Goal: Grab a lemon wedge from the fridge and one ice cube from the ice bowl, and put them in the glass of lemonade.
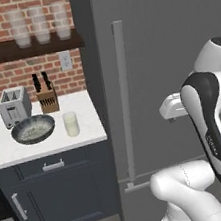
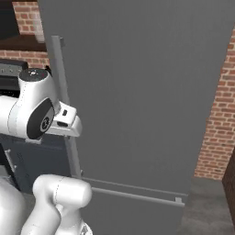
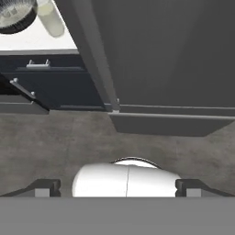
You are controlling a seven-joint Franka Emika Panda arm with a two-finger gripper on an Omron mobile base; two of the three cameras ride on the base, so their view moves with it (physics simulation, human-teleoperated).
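The fridge [image 1: 161,33] is a tall dark grey cabinet with its door shut, so the lemon wedge is hidden. Its long grey bar handle [image 1: 126,100] runs down the door's left edge. On the white counter [image 1: 90,131] left of it sit the ice bowl [image 1: 33,128], with speckled ice, and the glass of lemonade [image 1: 71,124] beside it. My white hand [image 1: 174,106] hovers in front of the door at mid height, just right of the handle [image 2: 64,96]. In the hand view my gripper [image 3: 118,189] is open and empty, looking down the door [image 3: 174,50] to the floor.
A silver toaster [image 1: 14,106] and a knife block [image 1: 46,96] stand behind the bowl. Three frosted glasses [image 1: 40,25] sit on the shelf above. Dark cabinets [image 1: 59,191] are under the counter. A brick wall [image 2: 220,128] lies right of the fridge.
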